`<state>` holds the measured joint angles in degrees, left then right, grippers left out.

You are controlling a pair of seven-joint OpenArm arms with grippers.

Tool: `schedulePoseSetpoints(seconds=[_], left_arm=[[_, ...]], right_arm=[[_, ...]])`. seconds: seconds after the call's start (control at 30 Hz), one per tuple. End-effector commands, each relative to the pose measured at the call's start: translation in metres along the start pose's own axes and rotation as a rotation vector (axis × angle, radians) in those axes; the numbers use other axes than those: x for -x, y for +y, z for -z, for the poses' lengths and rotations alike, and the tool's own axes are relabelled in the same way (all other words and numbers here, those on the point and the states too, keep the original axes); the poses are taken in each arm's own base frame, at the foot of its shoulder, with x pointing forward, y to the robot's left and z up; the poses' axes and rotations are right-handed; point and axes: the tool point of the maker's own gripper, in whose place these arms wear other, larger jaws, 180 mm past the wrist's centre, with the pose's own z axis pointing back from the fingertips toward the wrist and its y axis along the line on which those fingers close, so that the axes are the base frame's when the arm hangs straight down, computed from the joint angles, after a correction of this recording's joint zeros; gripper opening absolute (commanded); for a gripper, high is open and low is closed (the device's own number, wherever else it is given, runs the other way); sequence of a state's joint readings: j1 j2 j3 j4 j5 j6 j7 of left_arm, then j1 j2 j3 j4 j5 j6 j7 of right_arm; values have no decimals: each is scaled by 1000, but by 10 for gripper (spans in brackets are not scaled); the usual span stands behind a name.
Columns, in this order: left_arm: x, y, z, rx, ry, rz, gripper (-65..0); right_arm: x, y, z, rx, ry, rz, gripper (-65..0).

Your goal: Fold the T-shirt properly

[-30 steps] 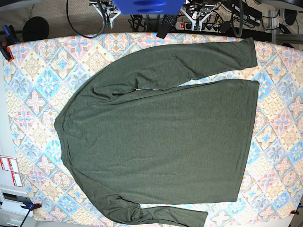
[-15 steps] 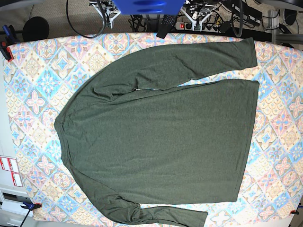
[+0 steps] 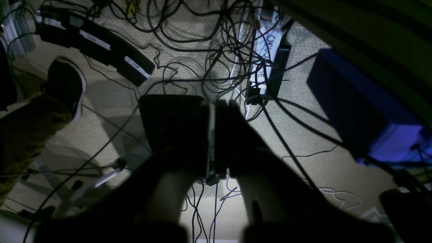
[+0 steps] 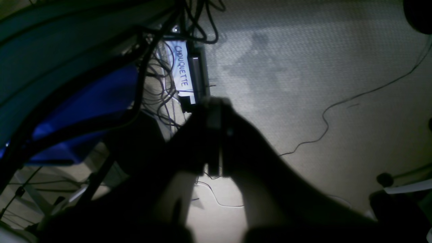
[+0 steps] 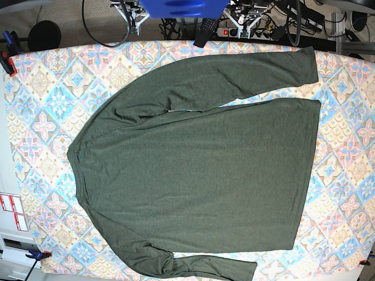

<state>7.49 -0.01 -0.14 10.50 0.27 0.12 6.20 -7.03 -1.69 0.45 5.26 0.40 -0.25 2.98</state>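
Observation:
The T-shirt [image 5: 199, 175] is dark olive green with long sleeves. It lies spread flat on the patterned table [image 5: 41, 99] in the base view, collar to the left and hem to the right. One sleeve [image 5: 234, 76] runs along the far edge, the other [image 5: 199, 266] along the near edge. Neither arm reaches over the table. In the left wrist view my left gripper [image 3: 212, 111] is shut with nothing in it, hanging over the floor. My right gripper [image 4: 214, 111] is shut and empty too, also over the floor.
Behind the table stand a blue box [image 5: 184, 7], a power strip [image 5: 234, 29] and tangled cables [image 3: 202, 40]. A person's shoe and leg [image 3: 64, 87] show on the carpet. Clamps [image 5: 7, 58] hold the table cover at the left corners.

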Motion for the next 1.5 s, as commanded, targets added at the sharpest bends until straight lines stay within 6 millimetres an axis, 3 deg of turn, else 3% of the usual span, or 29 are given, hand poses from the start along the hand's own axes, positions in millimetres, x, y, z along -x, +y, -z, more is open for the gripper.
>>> schedulePoseSetpoints(seconds=[0.0, 0.2, 0.27, 0.37, 0.6, 0.83, 1.07, 1.27, 1.47], left_arm=[[3, -1, 0, 2, 3, 7, -650], [6, 0, 0, 1, 8, 9, -650], [15, 3, -1, -3, 22, 9, -650], [25, 6, -2, -8, 26, 10, -650], [58, 43, -14, -62, 8, 27, -650], [62, 75, -36, -105, -81, 58, -650], [50, 84, -75, -111, -215, 102, -650], [38, 81, -120, -100, -327, 145, -650], [25, 77, -159, -86, -415, 180, -650]], right_arm=[[5, -2, -1, 3, 6, 9, -650], [6, -2, -1, 3, 6, 9, -650], [10, -5, -1, 7, 12, 9, -650], [40, -9, -6, 13, 56, 9, -650], [66, -19, -18, 29, 24, 5, -650], [88, -29, -35, 44, -10, -3, -650], [82, -57, -53, 84, -86, -31, -650], [65, -106, -79, 195, -186, 31, -650], [50, -123, -105, 230, -262, 4, -650]])
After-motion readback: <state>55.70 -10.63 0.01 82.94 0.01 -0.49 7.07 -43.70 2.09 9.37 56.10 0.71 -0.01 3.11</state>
